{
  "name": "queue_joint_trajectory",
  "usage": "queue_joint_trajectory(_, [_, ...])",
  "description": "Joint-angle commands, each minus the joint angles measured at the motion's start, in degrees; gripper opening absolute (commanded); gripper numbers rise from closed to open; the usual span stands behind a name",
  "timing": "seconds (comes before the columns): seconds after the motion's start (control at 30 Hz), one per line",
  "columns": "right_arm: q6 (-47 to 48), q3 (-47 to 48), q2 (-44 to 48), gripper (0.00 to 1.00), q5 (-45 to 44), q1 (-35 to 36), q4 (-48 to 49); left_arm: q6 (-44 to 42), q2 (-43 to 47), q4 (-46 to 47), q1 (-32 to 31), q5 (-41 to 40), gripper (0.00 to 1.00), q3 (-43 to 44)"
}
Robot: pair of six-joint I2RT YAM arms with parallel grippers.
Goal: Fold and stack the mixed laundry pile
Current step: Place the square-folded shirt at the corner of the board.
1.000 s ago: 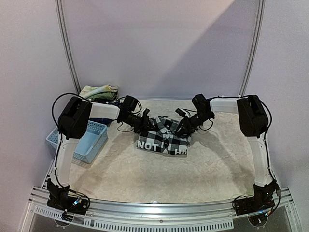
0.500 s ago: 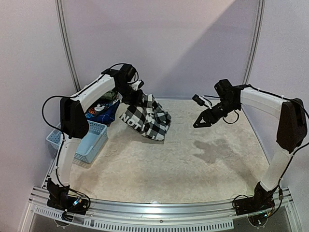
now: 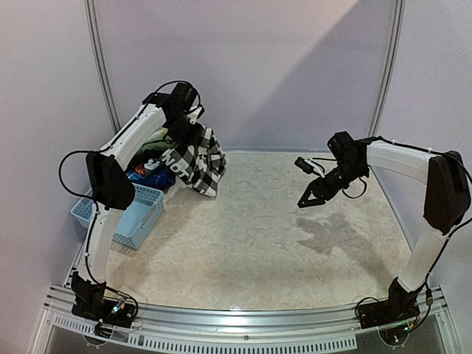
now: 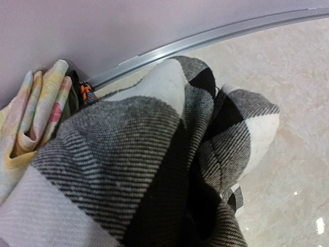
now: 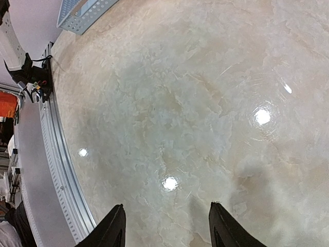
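Observation:
My left gripper [image 3: 189,138] is raised at the back left and shut on the black-and-white checked shirt [image 3: 195,158], which hangs bunched from it above the table. The shirt [image 4: 154,154] fills the left wrist view and hides the fingers. The pale yellow-green floral cloth [image 4: 31,118] lies just beside it and also shows in the top view [image 3: 153,147]. The dark blue printed piece [image 3: 145,175] lies below the floral cloth. The olive-green piece lies between them. My right gripper [image 3: 310,196] is open and empty above the bare table at the right; it also shows in the right wrist view [image 5: 169,226].
The light blue perforated basket [image 3: 133,214] stands at the left edge, below the hanging shirt; its corner shows in the right wrist view [image 5: 85,13]. The marbled tabletop [image 3: 251,243] has a metal rail [image 5: 56,170] along its near edge. Purple walls close the back.
The left gripper lifted the checked shirt off the table middle and carried it up and left toward the pile. The right gripper opened wider and drew back to the right.

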State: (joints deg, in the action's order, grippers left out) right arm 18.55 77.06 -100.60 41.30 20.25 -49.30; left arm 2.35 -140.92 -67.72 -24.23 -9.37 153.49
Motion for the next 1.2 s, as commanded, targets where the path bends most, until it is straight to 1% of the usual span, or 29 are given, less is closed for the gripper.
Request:
queue_joint_trajectory(0.0, [0.8,-1.5,0.3,0.56,1.3,0.1,-0.1,-7.1,-0.1,7.2,0.8,-6.9,0.0,1.5])
queue_joint_trajectory(0.1, [0.8,-2.8,0.6,0.56,1.2,0.2,0.6,-11.3,-0.1,12.2,0.9,-10.8,0.0,1.5])
queue_joint_trajectory(0.2, [0.9,-3.2,0.3,0.56,1.1,0.1,0.6,-13.7,-0.1,17.7,1.0,-13.3,0.0,1.6])
queue_joint_trajectory(0.37, [1.1,-2.7,-0.8,0.56,0.9,0.2,0.3,-14.2,-0.6,24.5,1.9,-13.0,0.0,2.7])
queue_joint_trajectory(0.63, [1.4,-1.3,-4.5,0.56,0.6,0.2,-0.5,-14.7,1.1,26.7,4.7,-11.3,0.0,3.9])
queue_joint_trajectory(0.93, [2.4,1.1,-8.1,0.56,-0.3,0.8,-2.6,-8.9,3.1,26.1,12.7,-1.4,0.0,4.6])
queue_joint_trajectory(1.17, [3.4,2.9,-10.4,0.56,-1.9,2.3,-4.3,1.8,-0.5,26.8,20.9,11.3,0.0,5.6])
